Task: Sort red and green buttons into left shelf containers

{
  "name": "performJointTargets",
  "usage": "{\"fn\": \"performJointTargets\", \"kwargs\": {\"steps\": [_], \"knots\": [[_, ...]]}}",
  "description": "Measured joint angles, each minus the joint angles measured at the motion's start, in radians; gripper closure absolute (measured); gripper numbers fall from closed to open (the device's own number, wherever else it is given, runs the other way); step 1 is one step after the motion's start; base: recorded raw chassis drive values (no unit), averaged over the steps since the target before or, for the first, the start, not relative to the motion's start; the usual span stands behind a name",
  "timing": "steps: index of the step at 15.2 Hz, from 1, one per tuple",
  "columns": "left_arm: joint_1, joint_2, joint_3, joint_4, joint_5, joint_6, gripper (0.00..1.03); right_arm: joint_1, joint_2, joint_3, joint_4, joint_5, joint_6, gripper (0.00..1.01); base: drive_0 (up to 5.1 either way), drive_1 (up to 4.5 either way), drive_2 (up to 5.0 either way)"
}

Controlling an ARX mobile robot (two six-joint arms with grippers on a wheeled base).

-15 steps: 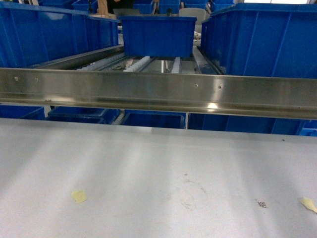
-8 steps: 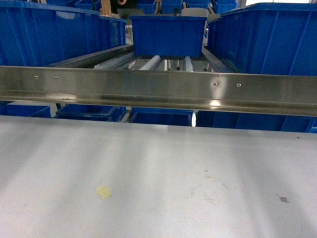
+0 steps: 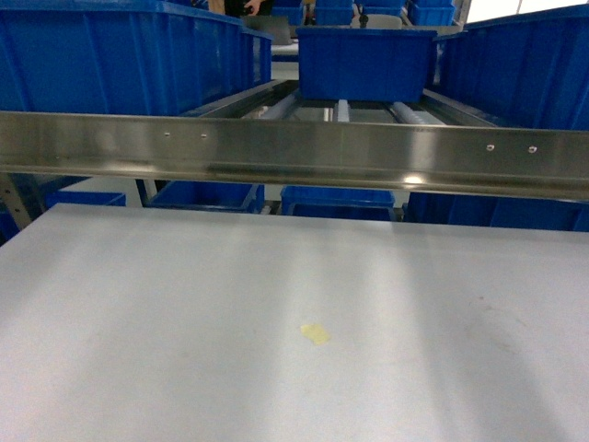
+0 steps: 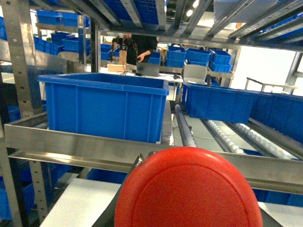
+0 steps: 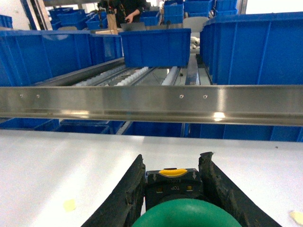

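**Two buttons in the grippers, blue bins waiting on the shelf**

Two buttons are showing, one in each wrist view. The red button [image 4: 188, 189] is filling the bottom of the left wrist view, its cap facing the camera; the left gripper's fingers are hidden behind it, so their state cannot be told. The right gripper [image 5: 173, 182] is clamping the green button [image 5: 185, 213] by its dark body between both black fingers [image 5: 124, 194].

The head view is showing neither gripper. A steel rail [image 3: 294, 152] is running across between the white table [image 3: 184, 350] and the roller shelf. At least three blue bins are sitting beyond it: a large left bin [image 3: 120, 55], a smaller middle bin [image 3: 365, 63], and a right bin [image 3: 525, 74]. Two yellowish scraps are lying on the table.
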Motion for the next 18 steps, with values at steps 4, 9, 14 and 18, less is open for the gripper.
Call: {"fn": "performJointTargets", "kwargs": {"steps": [4,9,14,18], "knots": [[0.001,0.000,0.000,-0.002,0.000,0.000,0.78,0.000,0.002,-0.001,-0.006,-0.001,0.000,0.71,-5.0,2.42,2.4],[0.002,0.000,0.000,-0.002,0.000,0.000,0.78,0.000,0.002,-0.001,-0.005,0.000,0.000,0.71,-5.0,2.43,2.4],[0.002,0.000,0.000,0.000,0.000,0.000,0.79,0.000,0.002,-0.001,-0.005,0.000,0.000,0.71,-5.0,2.43,2.4],[0.002,0.000,0.000,0.000,0.000,0.000,0.79,0.000,0.003,-0.001,-0.005,0.000,0.000,0.71,-5.0,2.43,2.4]]}}
